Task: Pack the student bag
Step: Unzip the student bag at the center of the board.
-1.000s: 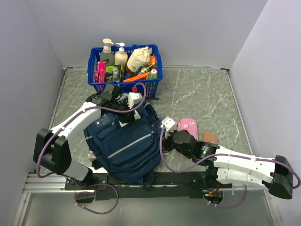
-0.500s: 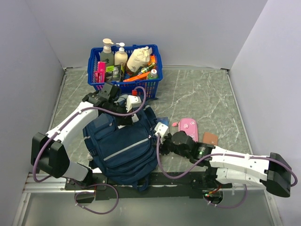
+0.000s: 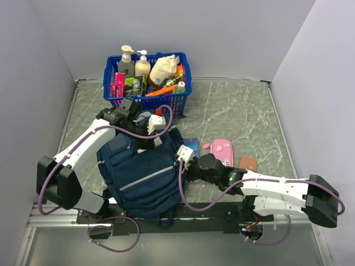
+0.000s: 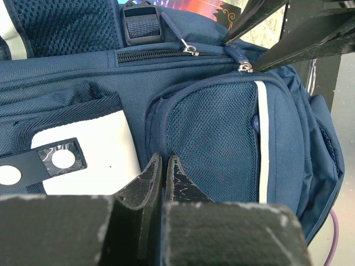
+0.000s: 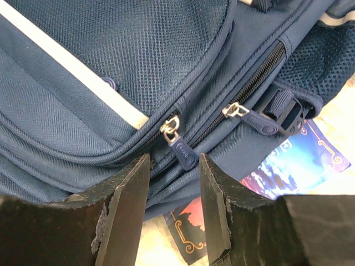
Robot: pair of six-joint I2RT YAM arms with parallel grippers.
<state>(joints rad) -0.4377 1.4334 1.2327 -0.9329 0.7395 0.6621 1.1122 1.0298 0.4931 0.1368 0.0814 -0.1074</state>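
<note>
Our right pincer (image 5: 173, 162) has moved only slightly at the edge of the student bag (image 3: 144, 172), which lies on the surface under both pincers. Its jaws stand half apart astride a zipper pull (image 5: 183, 155), so closing on it seems next. Our left pincer (image 4: 164, 169) is pressed shut over the bag's top. A blue booklet (image 5: 302, 158) pokes out just beside the right pincer; nothing blocks the zip

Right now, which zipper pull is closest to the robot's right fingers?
The zipper pull by the pale stripe's end sits just ahead of the right gripper's open fingers. The other pull lies farther off, beside the black buckle.
</note>
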